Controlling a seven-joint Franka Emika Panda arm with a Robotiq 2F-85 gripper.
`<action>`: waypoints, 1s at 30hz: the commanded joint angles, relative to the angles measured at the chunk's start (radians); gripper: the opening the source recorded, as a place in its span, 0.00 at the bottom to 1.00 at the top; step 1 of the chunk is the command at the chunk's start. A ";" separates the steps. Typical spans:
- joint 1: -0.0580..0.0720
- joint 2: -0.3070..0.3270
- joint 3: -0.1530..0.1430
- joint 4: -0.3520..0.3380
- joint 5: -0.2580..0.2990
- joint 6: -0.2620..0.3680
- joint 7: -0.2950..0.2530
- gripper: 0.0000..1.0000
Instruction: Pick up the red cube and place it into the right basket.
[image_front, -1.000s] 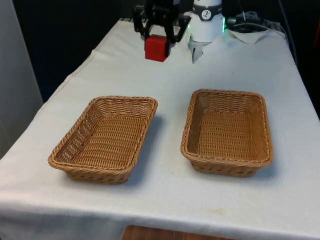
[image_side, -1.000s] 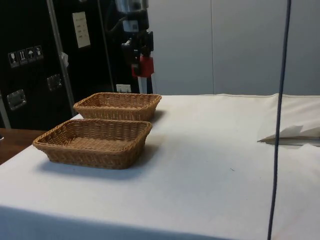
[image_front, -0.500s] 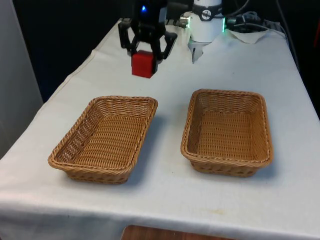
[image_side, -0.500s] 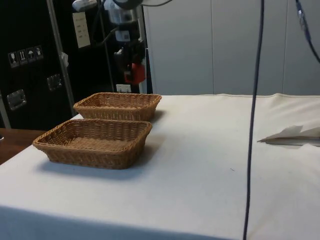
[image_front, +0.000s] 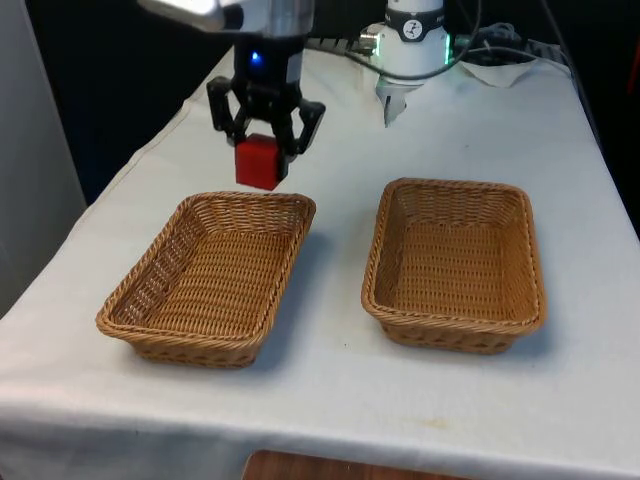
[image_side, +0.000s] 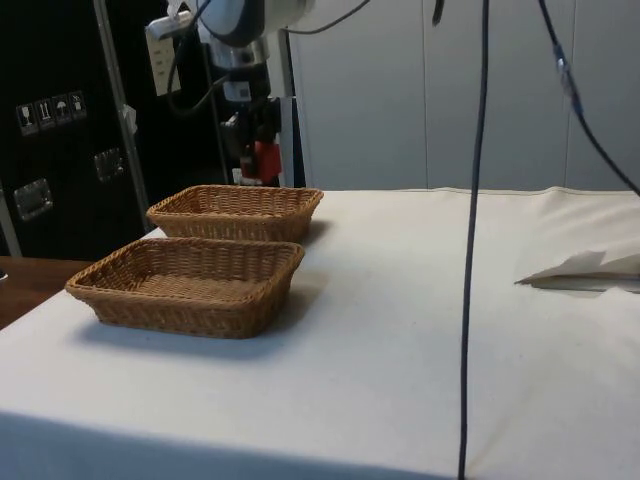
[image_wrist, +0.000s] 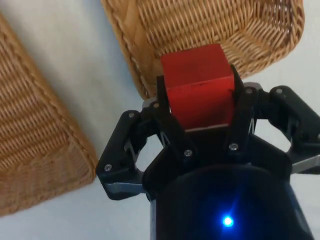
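Red plastic cube (image_front: 257, 163) is clamped between the fingers of the black two-finger gripper (image_front: 262, 148), held in the air over the far rim of the woven wicker basket (image_front: 212, 273) on the front view's left. Pickup done; lowering and release remain

- Table (image_front: 330, 390) (image_side: 400, 330) is wearing a white cloth, lightly creased.
- Two wicker baskets are sitting on it side by side, apart: one (image_front: 212, 275) (image_side: 236, 211) at the front view's left, the other (image_front: 455, 262) (image_side: 187, 283) at its right.
- Crumpled white paper (image_front: 500, 68) (image_side: 585, 270) is lying on the cloth at the far end, well apart from both baskets.
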 joint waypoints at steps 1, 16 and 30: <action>-0.013 0.010 0.009 0.011 0.013 0.001 -0.013 0.03; -0.025 0.127 -0.031 0.087 0.123 0.041 -0.130 0.03; -0.039 0.223 -0.021 0.127 0.219 0.094 -0.204 0.03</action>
